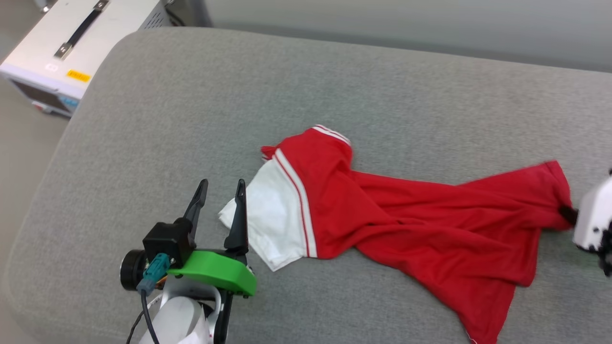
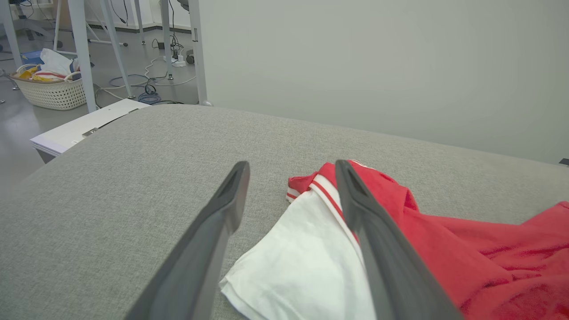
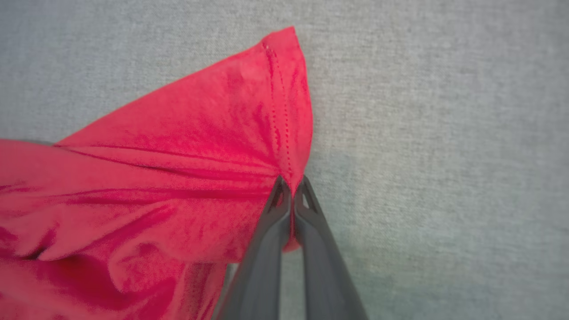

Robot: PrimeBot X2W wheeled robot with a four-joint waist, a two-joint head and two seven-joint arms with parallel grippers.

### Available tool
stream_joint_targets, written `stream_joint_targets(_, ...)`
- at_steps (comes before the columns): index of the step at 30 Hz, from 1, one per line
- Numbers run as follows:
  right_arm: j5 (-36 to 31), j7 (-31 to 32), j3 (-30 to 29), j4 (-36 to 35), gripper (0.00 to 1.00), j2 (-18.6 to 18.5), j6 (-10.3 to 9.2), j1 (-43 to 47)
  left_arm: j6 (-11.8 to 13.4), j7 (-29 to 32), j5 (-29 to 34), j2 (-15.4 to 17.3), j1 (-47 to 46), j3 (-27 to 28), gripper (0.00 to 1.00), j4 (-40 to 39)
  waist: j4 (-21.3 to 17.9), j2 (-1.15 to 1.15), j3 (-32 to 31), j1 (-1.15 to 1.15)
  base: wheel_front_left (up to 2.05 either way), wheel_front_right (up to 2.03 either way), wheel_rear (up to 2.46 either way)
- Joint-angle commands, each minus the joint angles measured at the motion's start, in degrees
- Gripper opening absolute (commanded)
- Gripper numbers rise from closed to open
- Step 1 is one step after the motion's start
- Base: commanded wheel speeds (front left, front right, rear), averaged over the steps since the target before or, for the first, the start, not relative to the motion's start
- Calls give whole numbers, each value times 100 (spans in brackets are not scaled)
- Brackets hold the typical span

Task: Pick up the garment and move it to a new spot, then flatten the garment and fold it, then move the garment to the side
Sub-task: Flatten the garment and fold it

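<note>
At the left, the left gripper (image 1: 223,184) hovers low over the grey cushion (image 1: 158,110), its two dark fingers apart and empty, pointing away from the robot. Its right-hand finger lies just at the edge of the white sleeve (image 1: 275,215), the left end of the shirt (image 1: 411,220). In the left wrist view the sleeve's loose corner sits between and below the two fingers, so this arm is plainly the nearer one to that end. From the sleeve the shirt runs rightward across the cushion as a long, twisted, rumpled band, with striped trim at its upper left and the hem fanning out at the right. Its long axis goes roughly left to right across the robot's front. No print shows. At the far right the right gripper (image 3: 292,182) is pressed together on the red hem just below its upper corner, and the cloth gathers into folds running toward the pinch. I judge the shirt is being stretched out for flattening. The next move likely turns on the left fingers dropping onto the sleeve just ahead and to their right, then pulling away from the right arm along that axis. The risk is nipping only the sleeve's loose corner
</note>
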Motion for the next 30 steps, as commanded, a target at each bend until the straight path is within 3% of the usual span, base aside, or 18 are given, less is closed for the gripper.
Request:
stream_joint_targets(1,-1,-78,-177,-119,0,-79,-4,356,38,10,50,67,94,21,100,-5,-365,0,-317,0,0,0,0)
stream_joint_targets(4,-53,-176,-636,-484,0,-69,-4,1085,84,92,30,140,220,47,100,-47,-584,0,-449,0,0,0,0)
stream_joint_targets(8,-264,-187,-1419,-1216,0,297,-4,2293,146,207,-2,228,413,71,100,-114,-852,0,-600,0,0,0,0)
stream_joint_targets(13,-658,190,-2121,-2464,0,1352,-4,3852,214,333,-51,298,602,90,100,-221,-1090,0,-665,0,0,0,0)
stream_joint_targets(17,-860,529,-2210,-3161,0,2118,-4,4559,216,412,-81,348,664,79,100,-265,-1163,0,-694,0,0,0,0)
stream_joint_targets(19,-908,637,-2096,-3368,0,2276,-4,4706,225,444,-95,363,688,76,100,-283,-1192,0,-697,0,0,0,0)
stream_joint_targets(20,-934,605,-2032,-3468,4,2311,-4,4722,227,458,-100,367,695,71,100,-290,-1200,0,-697,0,0,0,0)
stream_joint_targets(21,-941,482,-2003,-3581,47,2349,-4,4699,227,477,-103,373,701,60,100,-295,-1205,0,-698,0,0,0,0)
stream_joint_targets(22,-948,354,-1990,-3659,100,2371,-4,4663,226,490,-102,378,701,50,100,-296,-1204,0,-704,0,0,0,0)
stream_joint_targets(30,-1417,-1785,-2232,-4136,100,2445,-4,4125,241,543,-114,403,708,1,100,-332,-1120,0,-740,0,0,0,0)
